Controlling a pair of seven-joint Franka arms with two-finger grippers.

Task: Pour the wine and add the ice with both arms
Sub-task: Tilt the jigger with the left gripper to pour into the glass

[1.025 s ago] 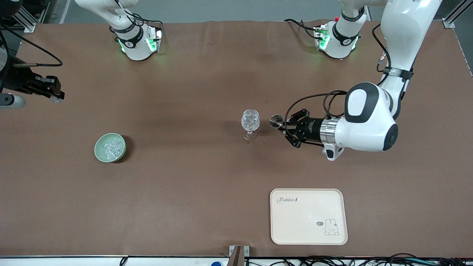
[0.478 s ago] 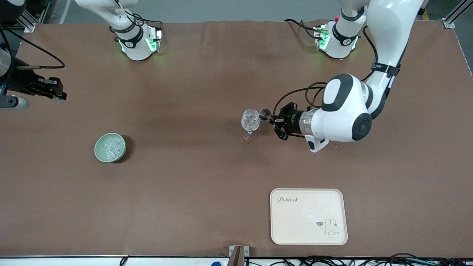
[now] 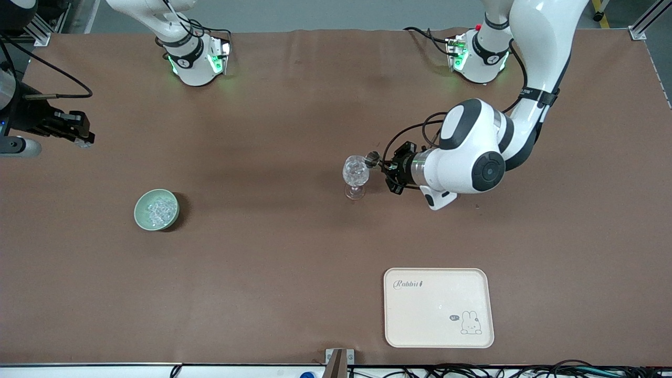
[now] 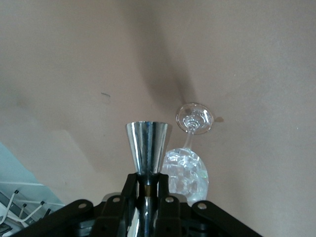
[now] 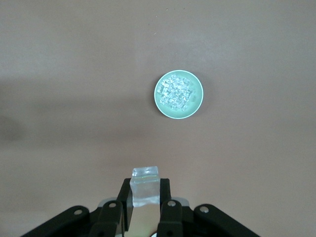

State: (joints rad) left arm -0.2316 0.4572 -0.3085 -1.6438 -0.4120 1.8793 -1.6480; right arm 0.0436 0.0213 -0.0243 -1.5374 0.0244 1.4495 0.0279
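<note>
Carefully, my left gripper point(image 3: 387, 169) clenched a slick steel jigger point(image 4: 147, 146) tipped beside the fragile, ice-filled wine glass point(image 3: 356, 173) mid-table, while my right gripper point(image 5: 144, 197), waiting high over its end, pinched one slippery ice cube point(image 5: 145, 185) by its flat sides.

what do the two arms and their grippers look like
Both arms are glossy white with black joint sections; the left arm shows a metal wrist ring and looping black cables. Bases glow green. The left gripper and right gripper are small, black and two-fingered.
</note>
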